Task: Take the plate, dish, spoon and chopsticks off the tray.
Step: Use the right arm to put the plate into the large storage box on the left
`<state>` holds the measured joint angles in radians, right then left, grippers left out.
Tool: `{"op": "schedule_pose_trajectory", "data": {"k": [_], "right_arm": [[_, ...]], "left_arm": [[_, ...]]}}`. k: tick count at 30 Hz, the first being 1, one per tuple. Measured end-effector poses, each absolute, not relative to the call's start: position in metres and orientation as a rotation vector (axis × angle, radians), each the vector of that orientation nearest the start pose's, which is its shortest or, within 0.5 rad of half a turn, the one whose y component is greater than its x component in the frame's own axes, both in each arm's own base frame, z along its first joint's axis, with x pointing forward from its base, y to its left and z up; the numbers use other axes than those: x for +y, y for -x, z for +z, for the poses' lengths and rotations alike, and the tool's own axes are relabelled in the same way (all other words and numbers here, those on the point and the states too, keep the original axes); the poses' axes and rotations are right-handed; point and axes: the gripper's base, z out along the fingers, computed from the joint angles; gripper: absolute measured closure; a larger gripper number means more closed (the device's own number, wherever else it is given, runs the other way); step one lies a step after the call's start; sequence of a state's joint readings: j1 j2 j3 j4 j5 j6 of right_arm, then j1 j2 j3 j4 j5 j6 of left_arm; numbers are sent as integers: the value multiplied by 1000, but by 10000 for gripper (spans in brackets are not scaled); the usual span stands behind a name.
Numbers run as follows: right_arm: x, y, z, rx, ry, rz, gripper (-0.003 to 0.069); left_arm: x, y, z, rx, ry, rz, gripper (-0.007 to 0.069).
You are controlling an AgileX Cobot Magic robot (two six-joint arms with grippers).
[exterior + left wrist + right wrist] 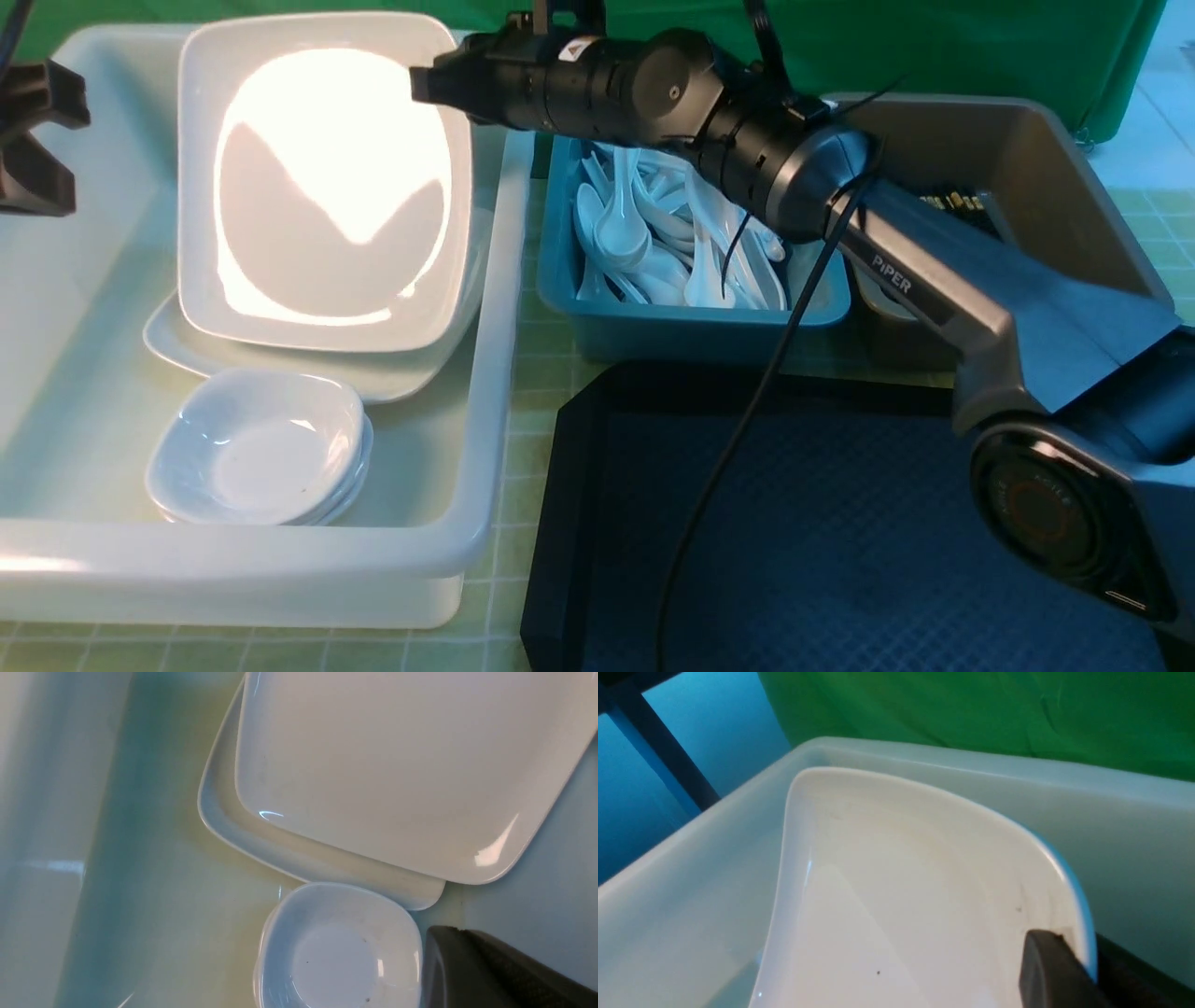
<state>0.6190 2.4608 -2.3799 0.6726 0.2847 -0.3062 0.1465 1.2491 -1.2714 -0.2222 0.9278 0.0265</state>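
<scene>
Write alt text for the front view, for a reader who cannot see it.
The right gripper holds the large white plate by its rim, tilted over another plate in a white tub. Small dishes are stacked in the tub's near part. Right of it are a teal tub of spoons and the black tray.

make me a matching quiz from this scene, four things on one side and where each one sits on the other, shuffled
Things:
1. plate
2. spoons
3. small dishes
4. tray

Places:
A. heaped in the teal tub
B. on the green checked cloth, nearest the robot's right arm
C. stacked at the near end of the white tub
D. top of the big plate pile, tilted, its far corner gripped by the right end effector

Pairs: 1-D, 2-A, 3-C, 4-B
</scene>
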Motion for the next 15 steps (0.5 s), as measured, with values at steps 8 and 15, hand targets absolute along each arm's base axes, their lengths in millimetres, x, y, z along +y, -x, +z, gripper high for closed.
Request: {"op": "schedule_pose_trajectory", "data": {"k": [8, 15], "right_arm": [[353, -463, 272, 1838, 391, 843, 638], [356, -461, 272, 1849, 378, 864, 621]], "left_arm": [[21, -256, 387, 2362, 191, -185, 632], [18, -263, 382, 2375, 103, -221, 632]]}}
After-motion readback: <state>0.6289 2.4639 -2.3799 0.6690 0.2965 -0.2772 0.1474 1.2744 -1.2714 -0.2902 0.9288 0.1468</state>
